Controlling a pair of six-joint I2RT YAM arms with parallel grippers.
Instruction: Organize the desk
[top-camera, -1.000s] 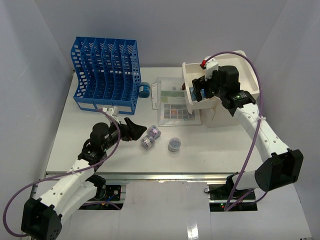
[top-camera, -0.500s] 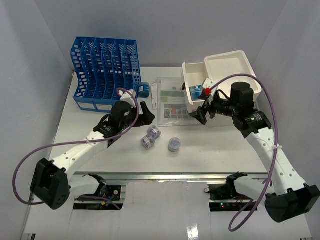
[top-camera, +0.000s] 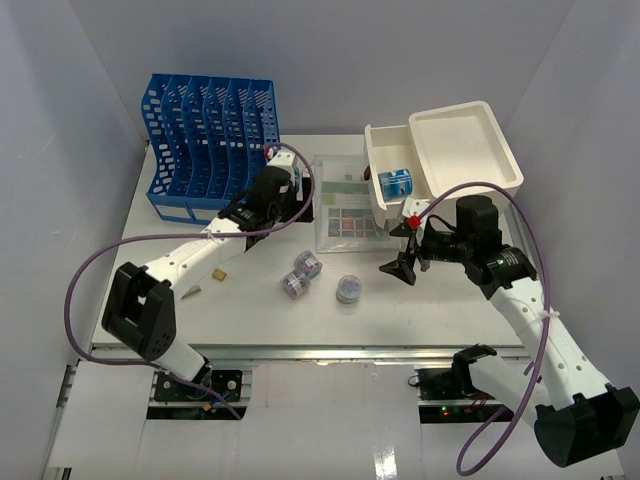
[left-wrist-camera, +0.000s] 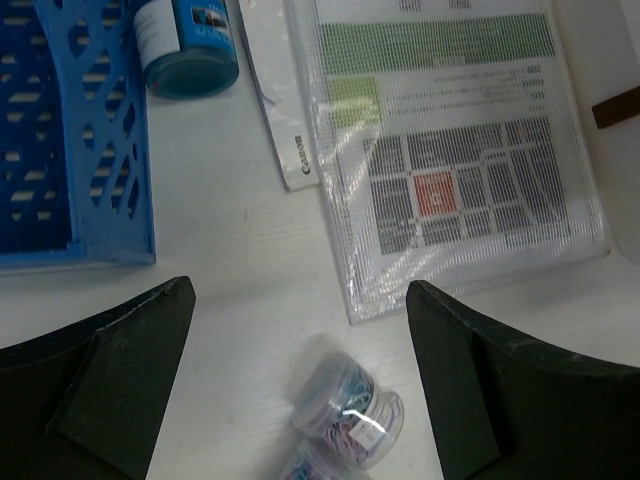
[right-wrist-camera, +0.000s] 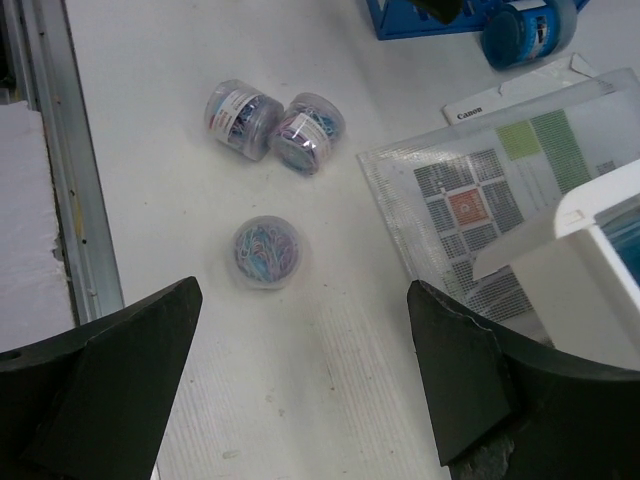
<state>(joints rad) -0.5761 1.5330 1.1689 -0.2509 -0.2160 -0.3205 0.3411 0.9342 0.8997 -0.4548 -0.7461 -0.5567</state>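
The white desk (top-camera: 200, 295) holds three clear jars of coloured paper clips: two together (top-camera: 307, 264) (top-camera: 294, 286) and one apart (top-camera: 348, 289). My left gripper (top-camera: 290, 212) hovers open and empty between the blue file rack (top-camera: 210, 145) and the document sleeve (top-camera: 345, 205), with one jar (left-wrist-camera: 345, 410) below and behind its fingertips. My right gripper (top-camera: 400, 250) is open and empty above the desk in front of the cream drawer (top-camera: 383, 205). The lone jar (right-wrist-camera: 265, 250) lies to its left. A blue jar (top-camera: 288, 180) lies by the rack.
The cream cabinet (top-camera: 465, 150) stands at the back right, and its open drawer holds a blue container (top-camera: 396, 183). A white Canon slip (left-wrist-camera: 285, 130) lies beside the sleeve. The metal rail (top-camera: 300, 350) runs along the front edge.
My left arm has swung from the front left to the back, beside the file rack. My right gripper has come out of the drawer and down toward the desk, leaving the blue container inside.
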